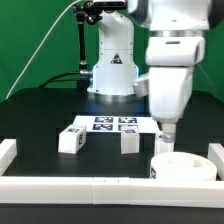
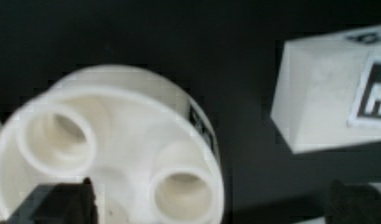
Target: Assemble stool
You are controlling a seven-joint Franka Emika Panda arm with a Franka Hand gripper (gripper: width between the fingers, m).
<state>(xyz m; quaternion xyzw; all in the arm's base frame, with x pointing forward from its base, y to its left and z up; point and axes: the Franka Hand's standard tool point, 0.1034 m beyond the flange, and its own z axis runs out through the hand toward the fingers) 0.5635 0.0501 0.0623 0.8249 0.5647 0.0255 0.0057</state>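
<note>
The stool's round white seat [image 1: 182,166] lies at the front on the exterior view's right, with a tag on its rim. In the wrist view the seat [image 2: 116,130] shows two round holes. My gripper [image 1: 166,141] hangs just above the seat's rim. Its jaws stand open in the wrist view [image 2: 205,203], with part of the seat between them and nothing held. Three white blocky legs with tags stand on the black table: one to the left [image 1: 70,140], one in the middle [image 1: 129,141], one just behind the seat. One leg [image 2: 338,90] shows beside the seat in the wrist view.
The marker board [image 1: 112,124] lies behind the legs, in front of the robot's base [image 1: 110,75]. A low white wall runs along the front [image 1: 90,186], with ends at the left [image 1: 8,150] and right [image 1: 216,152]. A green backdrop stands behind.
</note>
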